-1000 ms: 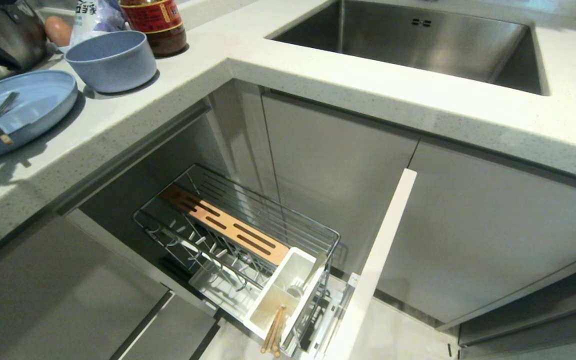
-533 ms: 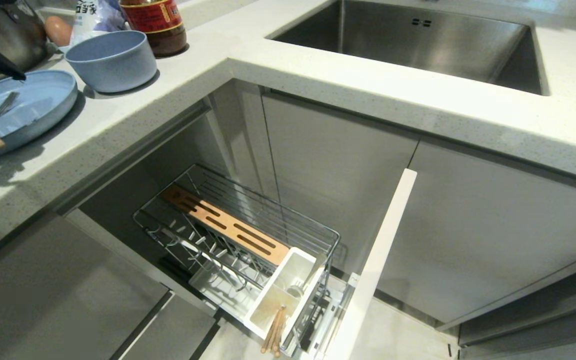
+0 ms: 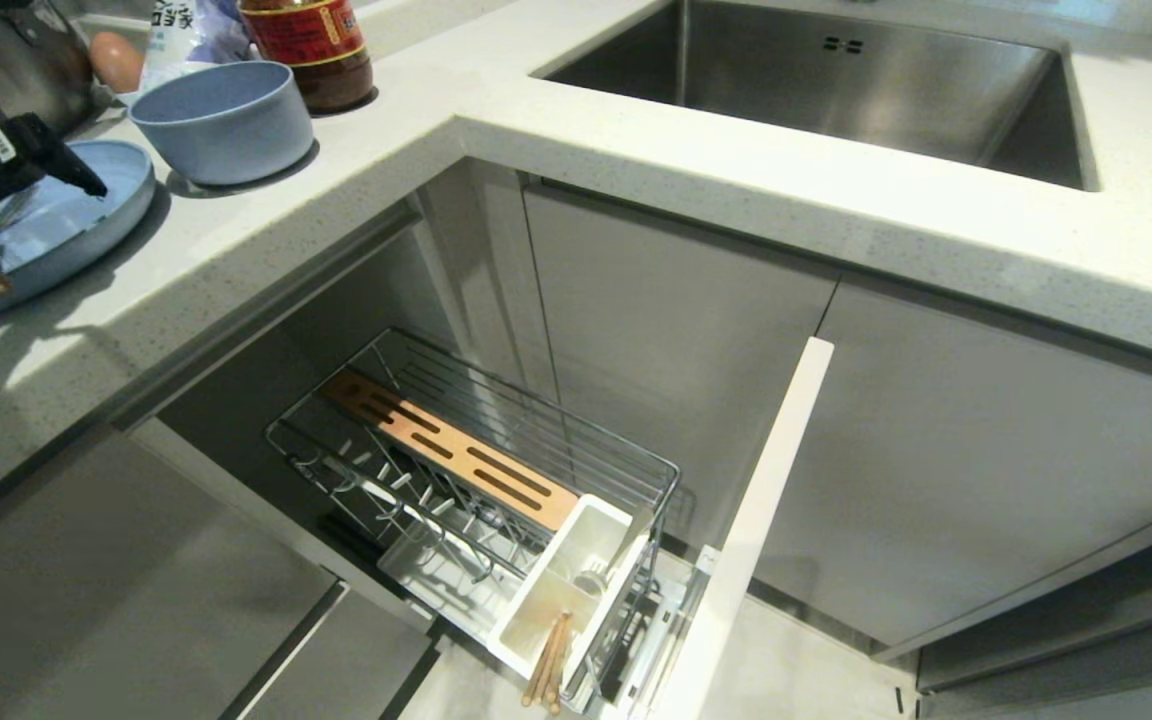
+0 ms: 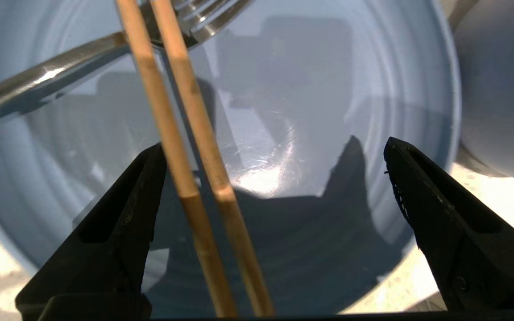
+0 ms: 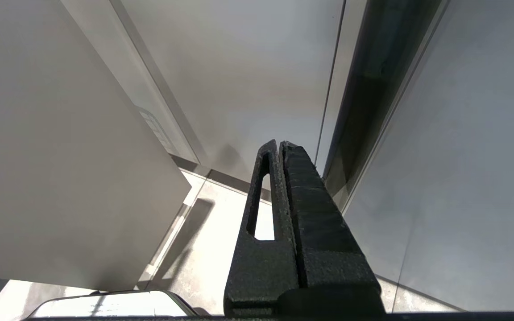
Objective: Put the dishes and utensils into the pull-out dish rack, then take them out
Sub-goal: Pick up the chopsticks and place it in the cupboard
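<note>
Chopsticks [image 4: 194, 178] parallel on plate [image 4: 328, 89], crossing fork [image 4: 51, 80].

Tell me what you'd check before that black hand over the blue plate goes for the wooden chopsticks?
1. Left hand open: ok, its fingers stand wide apart.
2. Chopsticks between the fingers: ok, though close beside one finger, far from the other.
3. Fork out of the way: not ok, the chopsticks lie across it on the plate.
4. Bowl clear of the hand: ok, it stands beside the plate.
5. Dish rack pulled out: ok; its white utensil cup already holds another pair of chopsticks.
6. Right hand out of the way: ok, shut, down by the cabinet fronts.
</note>
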